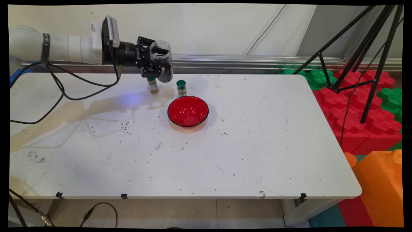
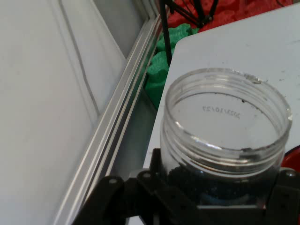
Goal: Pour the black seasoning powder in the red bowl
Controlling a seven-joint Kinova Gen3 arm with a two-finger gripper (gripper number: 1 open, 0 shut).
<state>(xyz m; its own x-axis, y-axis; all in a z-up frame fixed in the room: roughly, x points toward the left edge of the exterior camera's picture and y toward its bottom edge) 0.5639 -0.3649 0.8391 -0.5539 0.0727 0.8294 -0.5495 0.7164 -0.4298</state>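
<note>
My gripper (image 1: pixel 160 63) is shut on a clear open jar (image 1: pixel 162 60), held in the air above the table's far side. The jar is tilted a little and has dark grains in its lower part. In the hand view the clear open jar (image 2: pixel 225 136) fills the middle, mouth facing the camera, with black grains at its bottom between my gripper's (image 2: pixel 220 197) linkage. Below the jar stands a small green-capped spice bottle (image 1: pixel 153 85). A second green-capped bottle (image 1: pixel 181 87) stands to its right. A red bowl (image 1: pixel 188 111) sits just in front of them, empty.
Dark grains are scattered over the white table (image 1: pixel 257 145), mostly left of and in front of the bowl. A black tripod (image 1: pixel 360 58) stands off the right end over red and green foam blocks (image 1: pixel 354 103). An orange block (image 1: pixel 379 187) is at the right front. Black cables (image 1: pixel 64 93) hang from the arm.
</note>
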